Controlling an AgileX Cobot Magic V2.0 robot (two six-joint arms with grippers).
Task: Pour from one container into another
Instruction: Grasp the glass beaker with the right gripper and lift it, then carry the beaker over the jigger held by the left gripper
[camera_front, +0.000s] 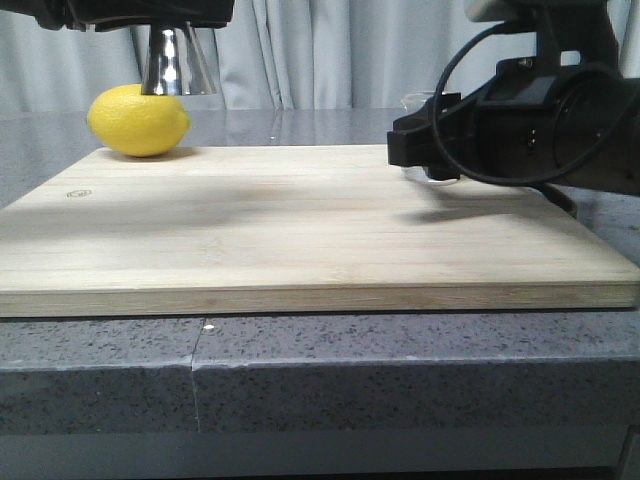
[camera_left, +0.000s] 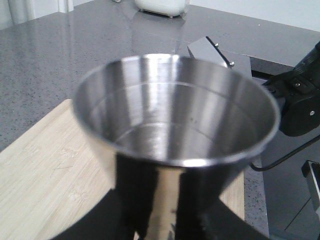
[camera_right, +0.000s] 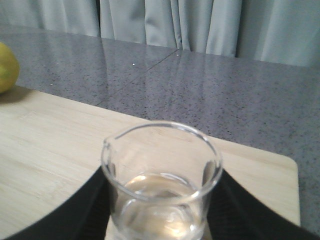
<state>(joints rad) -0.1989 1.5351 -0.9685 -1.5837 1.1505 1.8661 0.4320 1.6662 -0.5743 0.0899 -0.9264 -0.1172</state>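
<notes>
The shiny steel jigger (camera_front: 178, 62) hangs in the air at the far left, above the board and just over the lemon. My left gripper (camera_front: 178, 20) is shut on it from the side. In the left wrist view its wide upper cup (camera_left: 175, 125) fills the frame, with dark fingers (camera_left: 135, 200) on both sides of the lower cone. The clear glass beaker (camera_right: 161, 185) holds some clear liquid and stands upright, with my right gripper (camera_right: 160, 212) shut on it. In the front view the beaker (camera_front: 425, 172) shows partly behind the right gripper (camera_front: 428, 135), low at the board's far right.
A yellow lemon (camera_front: 139, 120) lies at the far left corner of the wooden cutting board (camera_front: 300, 230), which rests on a grey speckled counter (camera_front: 400, 350). The right arm's black body and cable (camera_front: 560, 120) fill the right side. Curtains hang behind.
</notes>
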